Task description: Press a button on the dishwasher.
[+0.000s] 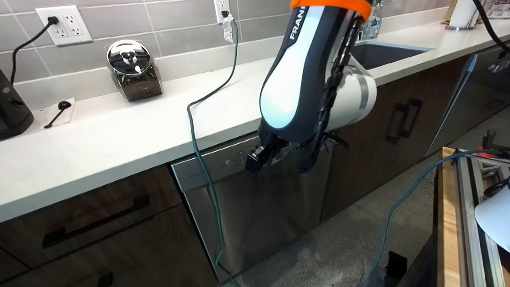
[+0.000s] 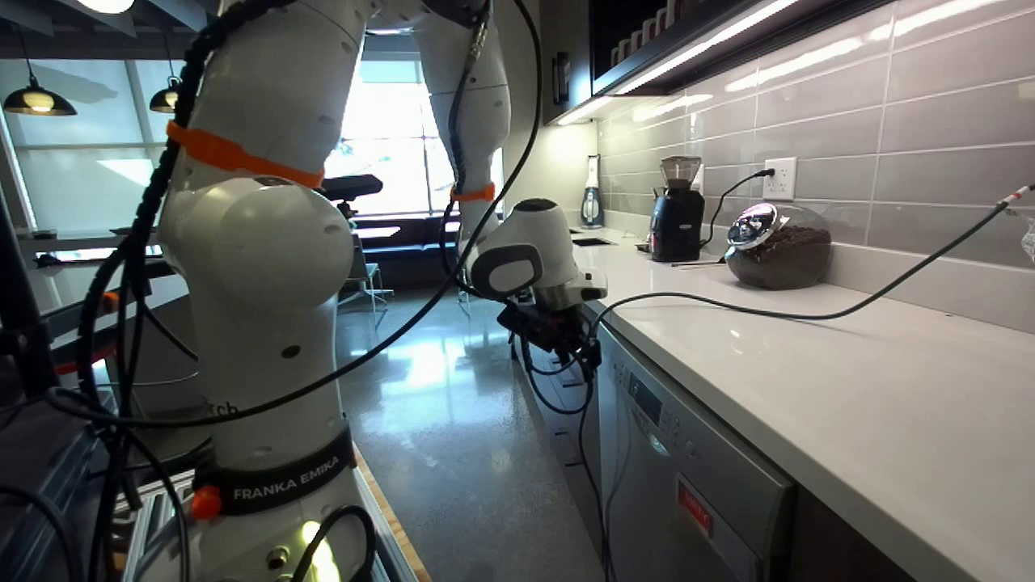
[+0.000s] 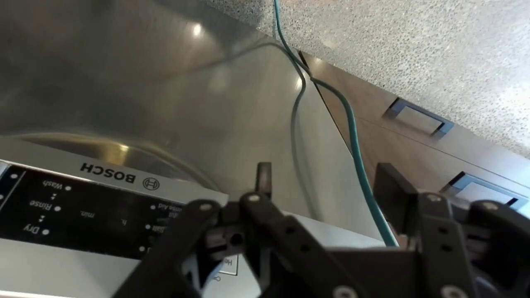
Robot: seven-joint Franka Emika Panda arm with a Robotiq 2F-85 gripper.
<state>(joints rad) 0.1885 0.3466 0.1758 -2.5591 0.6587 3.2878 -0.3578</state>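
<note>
Occupying lower centre to lower right of the wrist view, the gripper [image 3: 325, 178] stands with jaws parted, hiding part of the control panel [image 3: 49, 265]; the dishwasher [image 3: 186, 99] fills left and centre, its display [image 3: 91, 215] cropped at the left edge.

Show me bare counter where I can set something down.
Bare counter lies between the jar, the cable and the front edge. More lies past the cable, toward the sink. Crowded: along the wall, with grinder, scoop and jar; and before the dishwasher, with gripper and cable.
</note>
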